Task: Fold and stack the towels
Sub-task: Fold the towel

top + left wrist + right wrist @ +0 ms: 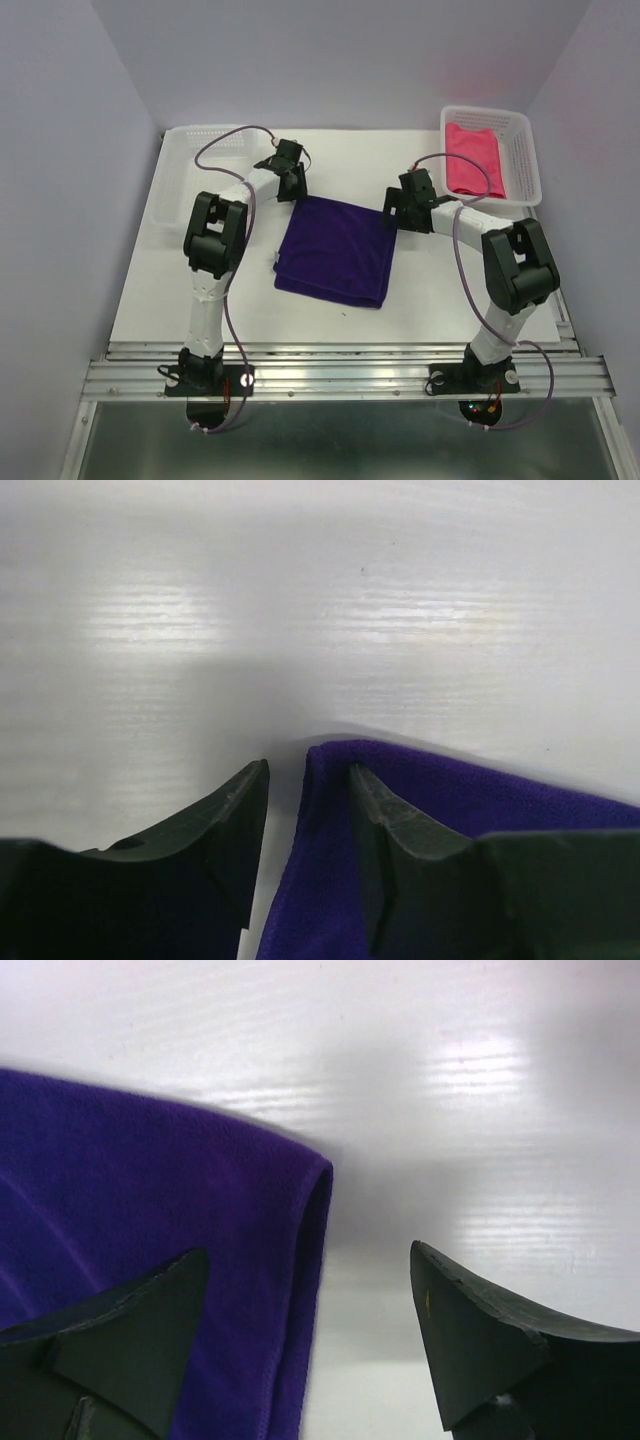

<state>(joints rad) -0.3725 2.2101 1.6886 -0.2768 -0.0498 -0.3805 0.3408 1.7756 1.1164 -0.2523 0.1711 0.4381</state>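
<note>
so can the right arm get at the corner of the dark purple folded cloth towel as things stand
Probably yes. The right gripper is open right at a corner of the dark purple towel, one finger over the cloth, the other over the bare white table, and nothing else looks in the way.

You are looking into a robotics lab test cell, not a home. Plain pale panels (60, 200) are boxing in a bare white counter (330, 320) on three sides. The left arm (212, 235) and right arm (515, 265) are sitting bolted to an aluminium rail (340, 365) at the near edge, with exposed cables (240, 128) looping off them.
</note>
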